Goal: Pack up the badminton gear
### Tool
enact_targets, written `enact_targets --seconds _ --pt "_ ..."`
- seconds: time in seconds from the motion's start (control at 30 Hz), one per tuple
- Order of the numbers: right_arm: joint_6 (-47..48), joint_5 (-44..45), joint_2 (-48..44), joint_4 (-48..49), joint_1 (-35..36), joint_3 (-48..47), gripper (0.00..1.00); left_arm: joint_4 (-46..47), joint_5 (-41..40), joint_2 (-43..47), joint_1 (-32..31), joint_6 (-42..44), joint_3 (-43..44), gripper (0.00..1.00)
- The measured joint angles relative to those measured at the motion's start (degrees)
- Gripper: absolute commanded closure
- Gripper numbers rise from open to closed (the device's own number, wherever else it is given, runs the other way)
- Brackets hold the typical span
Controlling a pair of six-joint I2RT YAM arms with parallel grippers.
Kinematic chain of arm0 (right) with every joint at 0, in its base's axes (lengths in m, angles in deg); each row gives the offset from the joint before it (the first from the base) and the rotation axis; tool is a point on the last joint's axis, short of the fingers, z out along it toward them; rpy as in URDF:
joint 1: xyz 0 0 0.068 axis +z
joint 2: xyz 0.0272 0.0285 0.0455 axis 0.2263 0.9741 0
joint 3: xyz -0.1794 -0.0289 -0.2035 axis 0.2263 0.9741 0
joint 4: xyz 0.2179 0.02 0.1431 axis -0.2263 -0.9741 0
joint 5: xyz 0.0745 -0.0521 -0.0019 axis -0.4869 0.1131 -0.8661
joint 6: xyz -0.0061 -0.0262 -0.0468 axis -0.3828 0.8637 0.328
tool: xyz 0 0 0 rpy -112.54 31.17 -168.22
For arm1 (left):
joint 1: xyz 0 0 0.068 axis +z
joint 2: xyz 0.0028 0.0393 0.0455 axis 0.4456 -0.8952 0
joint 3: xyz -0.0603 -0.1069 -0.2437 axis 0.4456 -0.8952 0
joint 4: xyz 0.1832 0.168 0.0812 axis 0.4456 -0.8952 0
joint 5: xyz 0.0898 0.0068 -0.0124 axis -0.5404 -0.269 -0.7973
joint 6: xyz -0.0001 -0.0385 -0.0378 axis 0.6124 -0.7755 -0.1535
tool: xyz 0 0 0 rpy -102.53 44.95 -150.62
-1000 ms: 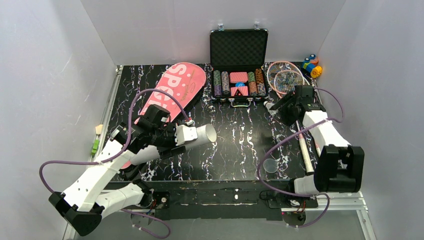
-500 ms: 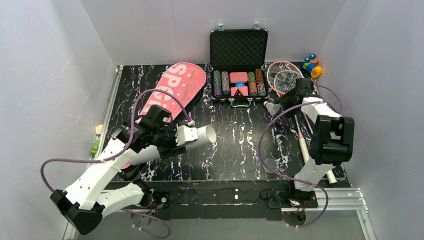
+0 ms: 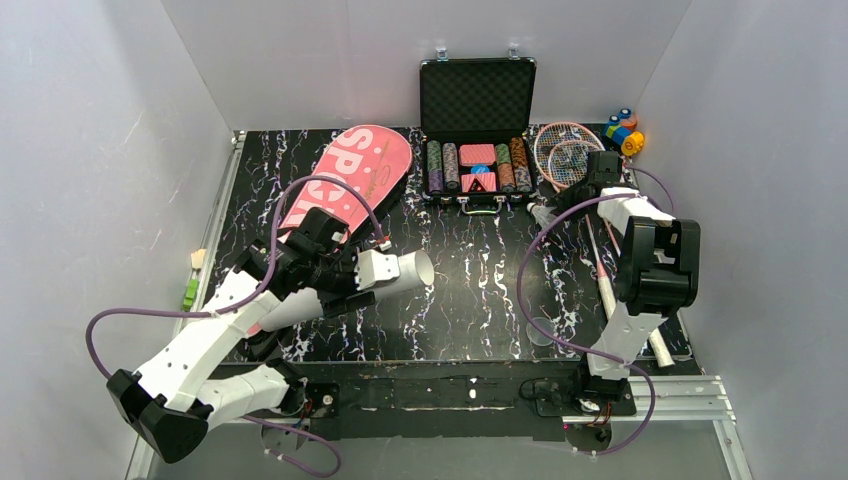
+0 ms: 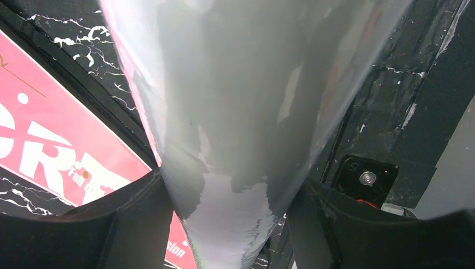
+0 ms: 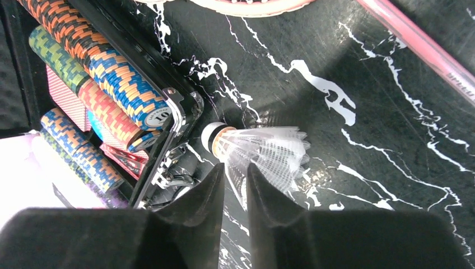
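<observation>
The left gripper (image 3: 362,272) has its jaws clamped on either side of the white tube (image 3: 405,270), holding it off the counter (image 3: 470,300) toward the left edge, its open mouth turned to the middle and the pink SPORT bag (image 3: 350,180) showing beneath it. The right gripper (image 5: 236,168) is down near the far right corner, just off the near right corner of the open chip case (image 5: 112,112), where a shuttlecock (image 5: 269,148) lies on its side on the counter, cork toward the case; the jaws are narrowed to a slit astride the edge of its skirt, though whether they truly pinch it I cannot tell; the two pink rackets (image 3: 565,155) lie in the far right corner.
</observation>
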Motion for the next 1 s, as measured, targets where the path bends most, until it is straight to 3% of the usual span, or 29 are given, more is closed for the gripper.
enact_targets --seconds 0.1,0.17,0.4,0.57,0.87,1.0 --pt "-0.5 -0.4 0.0 0.2 0.0 0.0 0.93 0.0 0.0 0.0 0.0 0.0 0.0 0.75" --pt "-0.7 -0.7 0.0 0.4 0.0 0.0 0.99 0.0 0.0 0.0 0.0 0.0 0.0 0.75" --pt "-0.3 -3.8 -1.7 0.2 0.1 0.8 0.99 0.3 -0.3 -0.6 -0.1 -0.6 0.0 0.75" --pt "1.9 -7.3 -12.9 -3.3 2.4 4.8 0.99 1.9 -1.3 -2.4 -0.2 -1.0 0.0 0.77" --pt "6.4 -8.8 -40.0 -13.6 27.3 10.5 0.99 4.0 -1.6 -1.3 -0.2 0.0 -3.7 0.78" --pt "6.5 -8.5 -47.9 -20.2 34.1 9.6 0.99 4.4 -0.9 2.3 -0.2 1.8 -4.4 0.78"
